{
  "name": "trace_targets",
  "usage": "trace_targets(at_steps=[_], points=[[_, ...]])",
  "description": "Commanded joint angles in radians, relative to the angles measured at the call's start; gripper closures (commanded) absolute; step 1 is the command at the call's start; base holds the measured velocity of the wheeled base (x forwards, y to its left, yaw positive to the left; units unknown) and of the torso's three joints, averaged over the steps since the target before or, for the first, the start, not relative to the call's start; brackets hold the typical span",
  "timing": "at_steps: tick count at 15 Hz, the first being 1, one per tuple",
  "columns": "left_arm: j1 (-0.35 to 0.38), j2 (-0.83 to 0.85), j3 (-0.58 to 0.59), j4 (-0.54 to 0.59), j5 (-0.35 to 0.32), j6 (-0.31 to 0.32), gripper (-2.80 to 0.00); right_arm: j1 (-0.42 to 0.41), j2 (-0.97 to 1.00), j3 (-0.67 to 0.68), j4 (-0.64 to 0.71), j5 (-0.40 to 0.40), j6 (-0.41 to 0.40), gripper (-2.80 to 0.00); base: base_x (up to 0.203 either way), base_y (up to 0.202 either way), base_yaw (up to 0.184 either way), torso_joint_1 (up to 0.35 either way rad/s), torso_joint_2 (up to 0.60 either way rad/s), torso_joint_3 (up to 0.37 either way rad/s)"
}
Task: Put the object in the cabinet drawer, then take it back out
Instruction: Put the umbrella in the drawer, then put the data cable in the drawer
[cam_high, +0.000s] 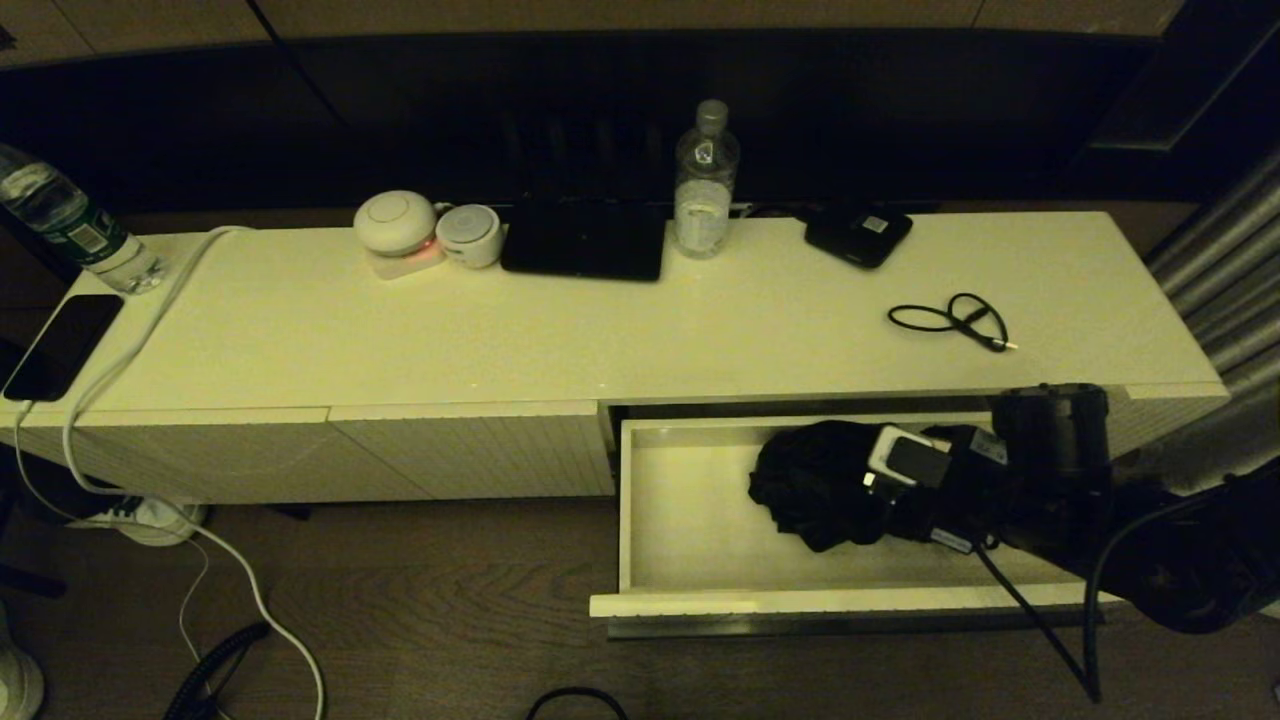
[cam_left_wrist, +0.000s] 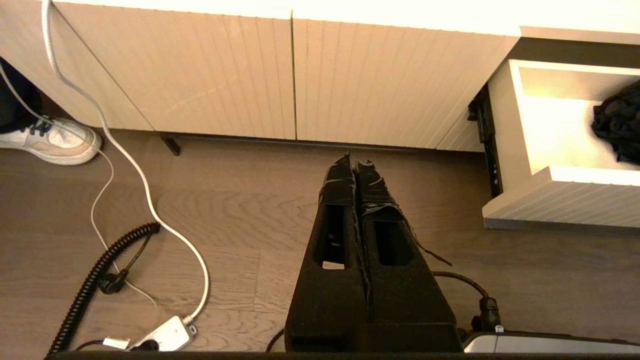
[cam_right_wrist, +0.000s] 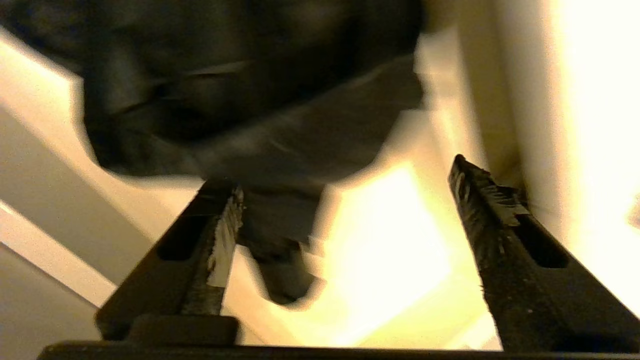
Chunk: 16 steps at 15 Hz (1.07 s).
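The cabinet drawer (cam_high: 690, 520) stands pulled out, with its ribbed front (cam_left_wrist: 560, 200) toward me. The black umbrella (cam_high: 810, 485) lies bunched on the drawer floor near the middle. My right gripper (cam_right_wrist: 347, 177) is down in the drawer right at the umbrella (cam_right_wrist: 250, 90), open. The short handle (cam_right_wrist: 280, 270) sits between the fingers, close to one finger (cam_right_wrist: 220, 240), and nothing grips it. My left gripper (cam_left_wrist: 355, 162) hangs shut and empty over the wooden floor, left of the drawer. An edge of the umbrella (cam_left_wrist: 617, 125) shows there.
On the cabinet top stand a water bottle (cam_high: 706, 180), a flat black device (cam_high: 858, 235), a thin cable loop (cam_high: 950, 320), a dark tablet (cam_high: 585, 240) and round white devices (cam_high: 395, 225). A phone (cam_high: 60, 345) lies far left. Cables and a power strip (cam_left_wrist: 167, 337) lie on the floor.
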Motion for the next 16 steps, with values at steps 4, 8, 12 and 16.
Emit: trace_targets(at_steps=[4, 8, 12, 16], points=[[0.000, -0.002, 0.000, 0.000, 0.001, -0.001, 0.00, -0.033, -0.346, -0.018, 0.210, -0.067, 0.061, -2.80, 0.000, 0.000, 0.000, 0.000, 0.00, 0.000], [0.000, -0.002, 0.000, 0.000, 0.001, -0.001, 0.00, -0.040, -0.450, -0.046, 0.441, -0.119, 0.383, -2.80, 0.000, 0.000, 0.000, 0.000, 0.00, 0.000], [-0.001, -0.002, 0.000, 0.000, 0.001, -0.001, 0.00, -0.054, -0.484, -0.105, 0.597, -0.118, 0.736, -2.80, 0.000, 0.000, 0.000, 0.000, 0.00, 0.000], [0.000, -0.002, 0.000, 0.000, 0.001, -0.001, 0.00, -0.145, -0.449, -0.175, 0.601, -0.036, 0.953, -2.80, 0.000, 0.000, 0.000, 0.000, 0.00, 0.000]])
